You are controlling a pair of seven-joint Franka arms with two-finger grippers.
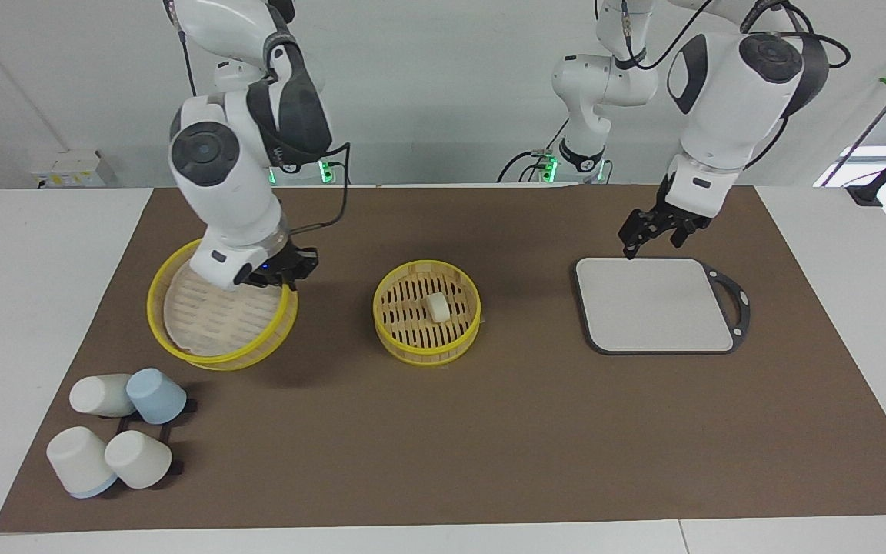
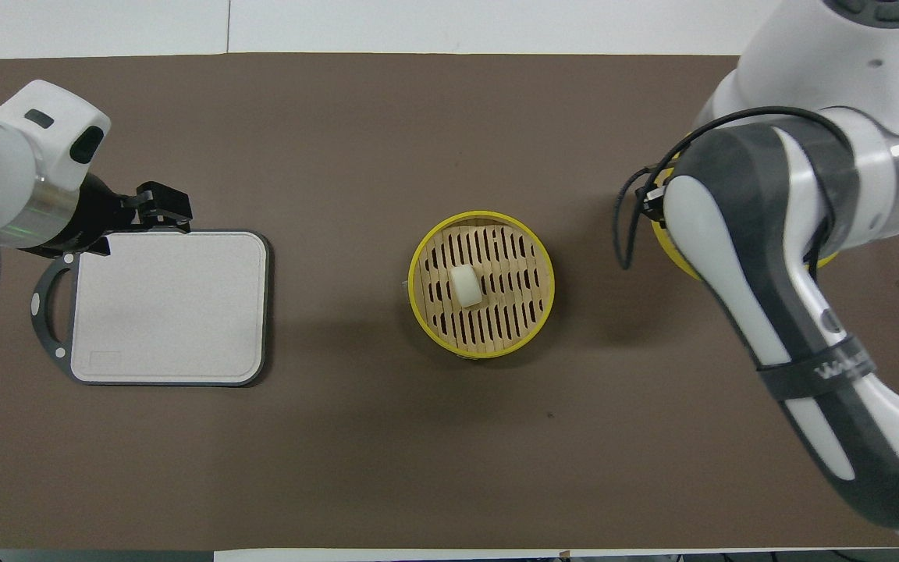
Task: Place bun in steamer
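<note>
- At mid-table, on the brown mat, sits the steamer, a round bamboo basket with bright yellow rim and slatted floor.
- The bun, a small cream-white rounded dough lump, rests on the slats inside the steamer, near the middle of the floor; nothing touches it. The overhead view confirms it: bun inside the yellow rim of the steamer.
- Toward the right arm's end of the table the steamer lid is held in the air, round, yellow-rimmed, with a pale slatted face; it looks tilted, with the edge nearer the robots raised.
- Right gripper: at the lid's rim on the edge nearer the steamer. The fingers appear clamped on that rim, though the arm's body hides part of the contact. From overhead the right arm covers nearly all of the lid; only a strip of yellow rim shows.
- Left gripper: over the edge of the grey square board with black handle, the edge farther from the robots. Fingers spread apart, holding nothing. Overhead view: left gripper at the board edge.
- The board lies flat toward the left arm's end of the table, well apart from the steamer.
- Four cups, three white and one pale blue, lie on their sides in a cluster on a black rack, at the right arm's end, farther from the robots than the lid.
</note>
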